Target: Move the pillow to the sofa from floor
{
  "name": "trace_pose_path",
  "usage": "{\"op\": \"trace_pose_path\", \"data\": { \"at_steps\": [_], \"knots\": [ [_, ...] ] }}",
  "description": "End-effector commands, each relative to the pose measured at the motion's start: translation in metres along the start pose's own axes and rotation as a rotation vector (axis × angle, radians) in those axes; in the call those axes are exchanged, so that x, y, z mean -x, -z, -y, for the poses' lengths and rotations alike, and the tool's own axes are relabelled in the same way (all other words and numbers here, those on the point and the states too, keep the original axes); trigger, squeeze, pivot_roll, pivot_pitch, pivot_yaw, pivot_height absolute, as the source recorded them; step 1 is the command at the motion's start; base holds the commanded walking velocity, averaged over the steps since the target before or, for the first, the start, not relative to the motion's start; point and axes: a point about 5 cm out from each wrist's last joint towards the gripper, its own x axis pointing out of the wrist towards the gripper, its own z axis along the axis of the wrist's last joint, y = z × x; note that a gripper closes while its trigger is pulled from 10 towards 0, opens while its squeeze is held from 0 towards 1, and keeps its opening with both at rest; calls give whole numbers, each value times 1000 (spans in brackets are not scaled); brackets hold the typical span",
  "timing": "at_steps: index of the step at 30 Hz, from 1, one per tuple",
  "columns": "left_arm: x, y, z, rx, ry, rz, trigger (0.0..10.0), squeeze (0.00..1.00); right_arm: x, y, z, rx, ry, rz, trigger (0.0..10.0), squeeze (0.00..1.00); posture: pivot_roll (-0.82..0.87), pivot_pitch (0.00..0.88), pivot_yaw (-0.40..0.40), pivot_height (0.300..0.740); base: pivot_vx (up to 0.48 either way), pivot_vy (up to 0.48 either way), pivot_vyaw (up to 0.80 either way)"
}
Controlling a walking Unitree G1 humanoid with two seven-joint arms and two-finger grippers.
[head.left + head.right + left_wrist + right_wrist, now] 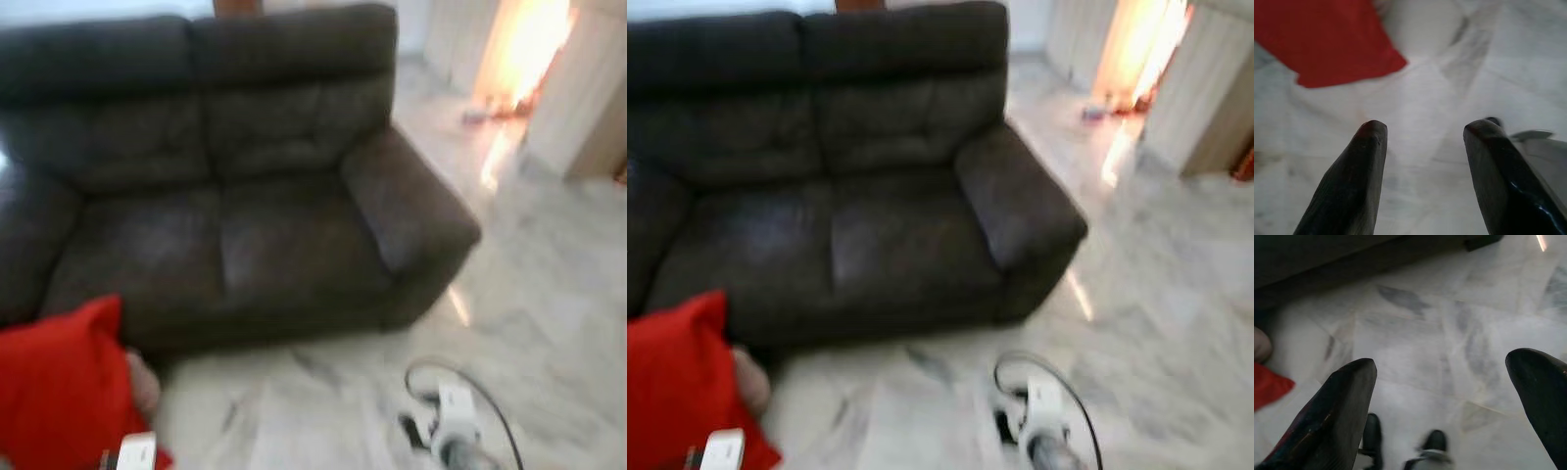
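Observation:
The red pillow [59, 397] lies on the marble floor at the lower left, against the front of the dark brown sofa [245, 196]. The sofa's two seats are bare. My left gripper [1426, 129] is open over the floor, and the pillow [1327, 39] lies a short way beyond its fingertips. My right gripper [1444, 364] is open too, high over the floor in front of the sofa base, with a corner of the pillow [1268, 387] off to one side. In the left eye view the right arm [446, 431] reaches in at the bottom.
A pale rounded thing [145, 382] sits beside the pillow at the sofa's foot. Marble floor [549, 294] stretches to the right of the sofa. A bright doorway [519, 49] and a light wall panel [588, 98] stand at the far right.

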Motion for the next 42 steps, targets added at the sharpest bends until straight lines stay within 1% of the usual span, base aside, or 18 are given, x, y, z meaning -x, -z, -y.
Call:
{"op": "trace_pose_path", "data": {
  "at_steps": [1,9,12,21,24,28,42],
  "knots": [
    [-1,-1,2,-4,8,-3,10000,0,4,12,9,-12,28,-39,10000,0,-51,0,57,740,0,401,0],
    [-1,-2,2,-6,8,-1,10000,0,3,12,9,-13,26,-39,10000,0,-47,0,57,740,0,402,0],
    [-1,-2,2,-7,6,-1,10000,0,3,11,9,10,18,-36,10000,0,-46,0,57,740,0,405,0],
    [-1,-3,2,-4,5,0,10000,0,3,10,9,10,15,-36,10000,0,-43,0,54,740,0,403,800],
    [-1,-3,2,-2,4,1,10000,0,3,10,8,25,6,-40,10000,0,-41,0,52,740,0,405,800],
    [-1,-2,2,-1,3,1,10000,0,3,10,8,24,5,-40,10000,0,-40,0,52,740,0,403,536],
    [-1,-2,1,-3,2,1,10000,0,3,11,8,16,8,-44,10000,0,-40,0,53,740,0,401,0]
  ]
}}
